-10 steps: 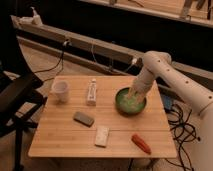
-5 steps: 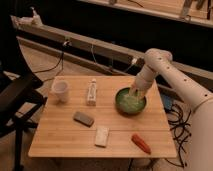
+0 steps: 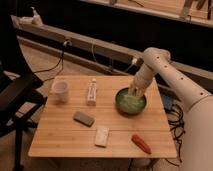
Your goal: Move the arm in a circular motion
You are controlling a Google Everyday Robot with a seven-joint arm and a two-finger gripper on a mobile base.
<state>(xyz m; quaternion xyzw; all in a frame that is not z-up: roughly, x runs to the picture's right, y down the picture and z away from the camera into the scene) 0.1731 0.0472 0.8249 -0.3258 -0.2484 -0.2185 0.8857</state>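
Since half a second ago, I see the arm [image 3: 165,70] has shifted only slightly; its elbow joint sits a little further toward the back edge of the wooden table [image 3: 60,140], and nothing on the table has changed place. From the right side of the view the arm reaches in and bends down, so the gripper [image 3: 134,92] hovers above the green bowl [image 3: 131,101]. I cannot tell how the jaws stand, as they blend with the pale contents of the bowl. What that pale filling is, I cannot make out either.

Left of the bowl stands a small upright bottle [image 3: 91,92], and further left a white cup [image 3: 60,90]. In front of the bowl, toward the near edge, lie a grey block [image 3: 83,118], a pale packet [image 3: 102,136] and a red object [image 3: 141,143]. The arm's lower part is cut off at the right edge.
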